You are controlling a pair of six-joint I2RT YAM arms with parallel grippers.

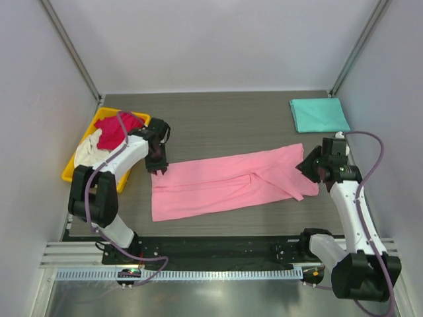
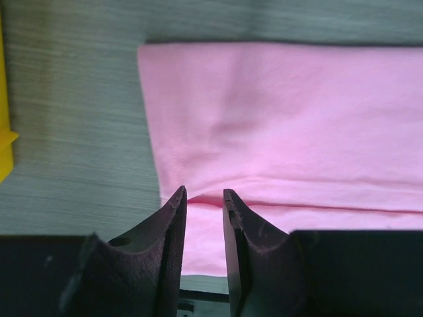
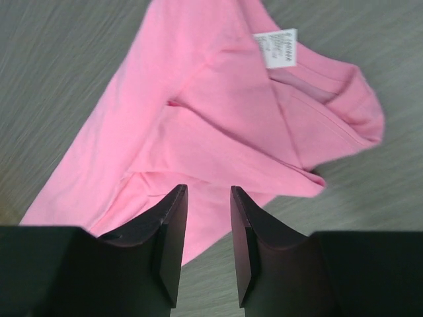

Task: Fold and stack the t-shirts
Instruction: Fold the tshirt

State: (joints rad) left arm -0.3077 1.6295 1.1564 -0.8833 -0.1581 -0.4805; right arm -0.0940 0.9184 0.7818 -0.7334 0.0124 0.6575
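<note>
The pink t-shirt (image 1: 225,181) lies folded lengthwise into a long strip across the middle of the table. My left gripper (image 1: 159,168) is open over its left end, at the upper corner; the cloth (image 2: 277,119) shows past the jaws, which hold nothing. My right gripper (image 1: 308,168) is open over the shirt's right end, by the collar and white label (image 3: 276,47); pink cloth (image 3: 198,112) lies under the jaws, ungripped. A folded teal t-shirt (image 1: 319,114) lies at the back right. The crimson t-shirt (image 1: 117,129) and cream t-shirt (image 1: 86,153) sit crumpled in the bin.
A yellow plastic bin (image 1: 71,173) stands at the left edge, beside my left arm; its edge shows in the left wrist view (image 2: 5,145). Grey walls enclose the table on three sides. A metal rail (image 1: 198,272) runs along the near edge.
</note>
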